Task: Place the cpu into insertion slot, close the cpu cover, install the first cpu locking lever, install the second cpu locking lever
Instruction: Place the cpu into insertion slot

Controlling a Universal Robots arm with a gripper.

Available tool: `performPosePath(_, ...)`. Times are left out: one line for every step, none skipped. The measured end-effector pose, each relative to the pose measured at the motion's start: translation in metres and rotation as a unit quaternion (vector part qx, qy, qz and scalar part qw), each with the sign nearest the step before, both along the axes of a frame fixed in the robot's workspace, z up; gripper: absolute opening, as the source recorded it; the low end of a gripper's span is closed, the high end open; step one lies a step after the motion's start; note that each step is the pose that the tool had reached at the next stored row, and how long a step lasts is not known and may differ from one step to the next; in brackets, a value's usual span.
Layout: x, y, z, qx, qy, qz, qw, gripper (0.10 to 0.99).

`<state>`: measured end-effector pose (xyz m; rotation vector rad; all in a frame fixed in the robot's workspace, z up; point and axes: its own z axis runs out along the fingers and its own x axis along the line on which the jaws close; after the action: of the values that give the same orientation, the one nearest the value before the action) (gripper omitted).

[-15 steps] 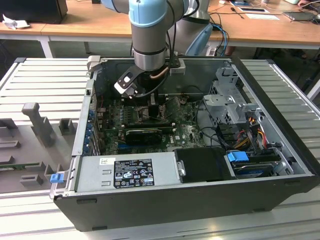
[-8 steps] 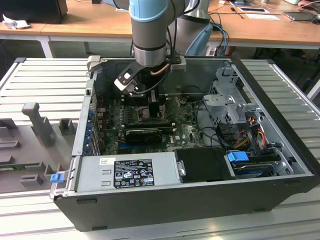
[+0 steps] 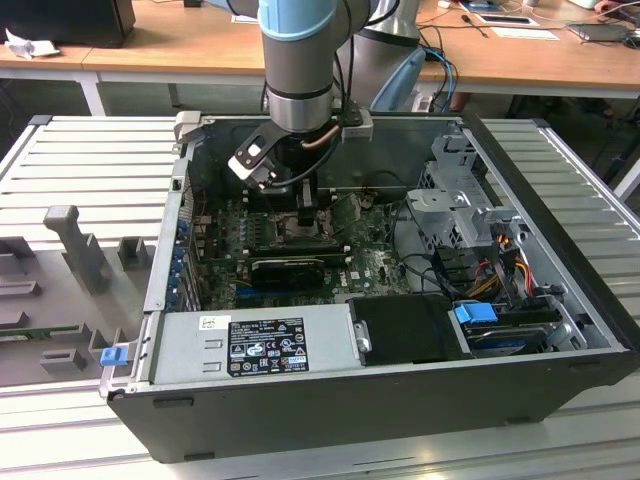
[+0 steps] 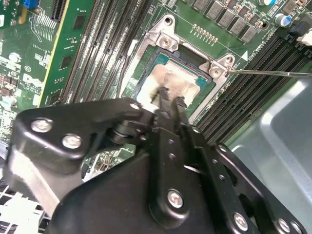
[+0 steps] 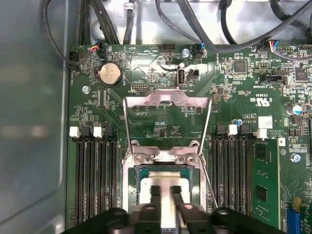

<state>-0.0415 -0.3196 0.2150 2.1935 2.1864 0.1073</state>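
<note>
Too small to quote in most places. Fine white lettering on a black label (image 3: 267, 346) across the grey power supply (image 3: 328, 345), a small white sticker (image 3: 208, 323) beside it; tiny white silkscreen marks scattered over the green circuit board (image 5: 161, 122) in the first wrist view.

Silver-grey cpu (image 5: 163, 181), green circuit board (image 5: 234, 97)

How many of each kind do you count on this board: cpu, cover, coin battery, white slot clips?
cpu: 1
cover: 1
coin battery: 1
white clips: 4
Total: 7
</note>
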Motion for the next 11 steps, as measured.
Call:
performPosePath(0.0,-0.0001,0.0001,0.0,0.0,0.0,1.0,0.157)
performPosePath(0.0,-0.0001,0.0001,0.0,0.0,0.0,1.0,0.106)
performPosePath(0.0,-0.0002,0.0002,0.0,0.0,0.0,1.0,0.106)
performPosePath(0.0,-0.0002,0.0003,0.0001,0.0,0.0,1.0,0.106)
performPosePath(0.0,-0.0002,0.0004,0.0,0.0,0.0,1.0,0.106)
performPosePath(0.0,-0.0002,0.0007,0.0,0.0,0.0,1.0,0.106)
performPosePath(0.0,-0.0002,0.0011,-0.0001,0.0001,0.0,1.0,0.106)
performPosePath(0.0,-0.0002,0.0017,0.0,0.0001,0.0,1.0,0.106)
performPosePath(0.0,-0.0002,0.0018,0.0001,-0.0001,0.0,1.0,0.106)
performPosePath(0.0001,-0.0001,0.0019,0.0002,-0.0001,0.0,1.0,0.106)
performPosePath(0.0,-0.0002,0.0023,0.0,0.0,0.0,1.0,0.106)
